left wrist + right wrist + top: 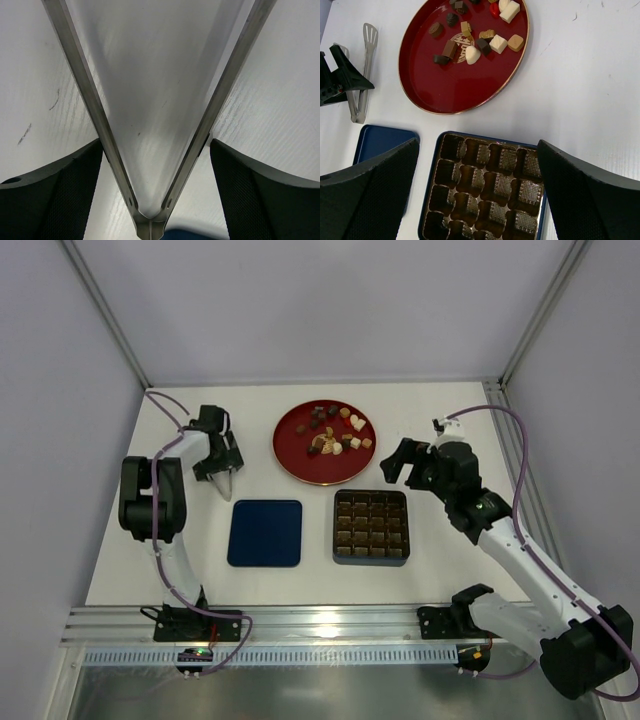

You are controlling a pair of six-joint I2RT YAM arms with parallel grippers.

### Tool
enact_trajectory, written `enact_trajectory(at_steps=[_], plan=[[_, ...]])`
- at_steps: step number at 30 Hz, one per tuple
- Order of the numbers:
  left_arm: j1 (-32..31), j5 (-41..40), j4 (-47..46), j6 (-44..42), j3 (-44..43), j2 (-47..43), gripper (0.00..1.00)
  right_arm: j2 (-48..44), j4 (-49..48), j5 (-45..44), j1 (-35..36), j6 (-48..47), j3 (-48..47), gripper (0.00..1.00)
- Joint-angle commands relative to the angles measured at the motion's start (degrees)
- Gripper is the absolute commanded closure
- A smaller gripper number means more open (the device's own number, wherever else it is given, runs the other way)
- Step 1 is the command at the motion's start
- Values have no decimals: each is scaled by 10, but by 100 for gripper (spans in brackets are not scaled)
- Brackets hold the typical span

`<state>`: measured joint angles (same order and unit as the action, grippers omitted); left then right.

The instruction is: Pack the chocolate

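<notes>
While the chocolate (498, 44) lay loose on the red plate (300, 468) toward the far edge of the table (430, 575), both my grippers stood with jaws apart and carried none of it.

I judged those small pieces light and rigid but easily marked, smooth enough to slip and likely to smear under a hard pinch. I would take each one gently across its flat sides, or lift it with the metal tongs (366, 60). The empty tray (485, 180) sat nearer the front edge, with the navy lid (265, 532) just beside it on the left. My left gripper (155, 145) straddled the tongs left of the plate, its fingers close against their arms and not visibly squeezing. My right gripper (477, 145) hung spread and empty by the tray's far right corner.
</notes>
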<state>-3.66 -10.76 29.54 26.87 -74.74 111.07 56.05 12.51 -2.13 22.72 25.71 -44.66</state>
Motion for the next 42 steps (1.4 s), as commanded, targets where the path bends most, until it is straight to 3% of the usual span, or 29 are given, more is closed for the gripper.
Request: enact_trajectory(at_steps=[1, 8, 24, 32, 42], plan=[[0, -4, 24, 20, -2, 6, 15, -19, -20, 3, 1, 1, 1, 0], [1, -8, 16, 13, 4, 2, 21, -24, -20, 4, 2, 0, 6, 0], [22, 31, 17, -9, -19, 35, 23, -24, -14, -2, 2, -5, 7, 0], [21, 29, 24, -7, -8, 12, 39, -16, -17, 0, 2, -4, 5, 0], [20, 0, 87, -25, -37, -72, 47, -15, -20, -2, 2, -5, 5, 0]])
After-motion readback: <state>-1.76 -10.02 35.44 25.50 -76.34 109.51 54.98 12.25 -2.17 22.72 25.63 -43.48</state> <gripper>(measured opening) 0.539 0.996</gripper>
